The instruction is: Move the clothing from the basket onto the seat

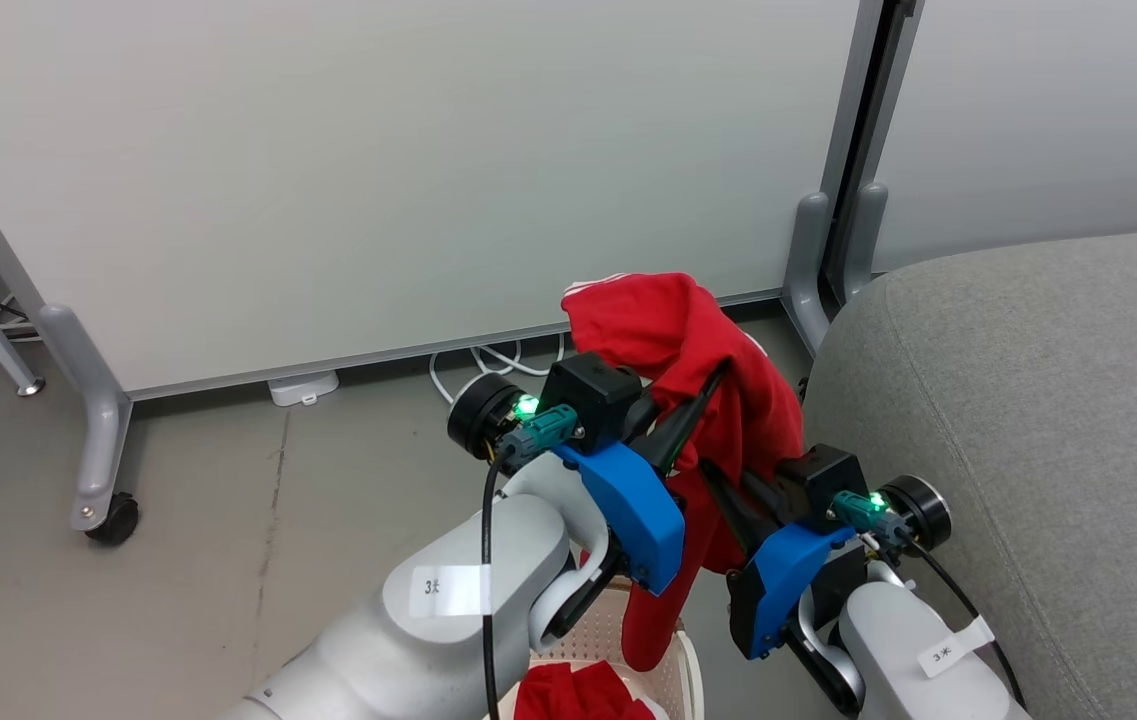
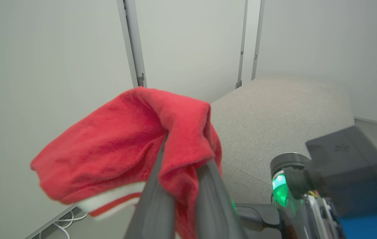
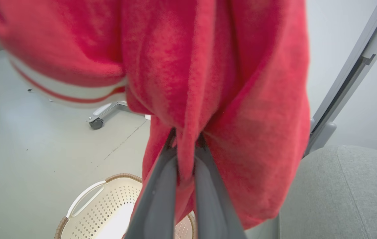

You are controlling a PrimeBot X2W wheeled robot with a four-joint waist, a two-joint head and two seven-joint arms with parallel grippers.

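Above the basket [image 3: 102, 202], the left gripper [image 1: 713, 388] and right gripper [image 1: 715, 478] are both clamped on a bunched red garment [image 1: 668, 320], with the seat [image 1: 1028, 400] at its 3 o'clock. It looks light and limp and likely to sag, so the gathered folds seem the surest hold.

Garment [image 1: 688, 340] above basket [image 3: 108, 205], seat [image 1: 1028, 400] rightward, apparently apart.
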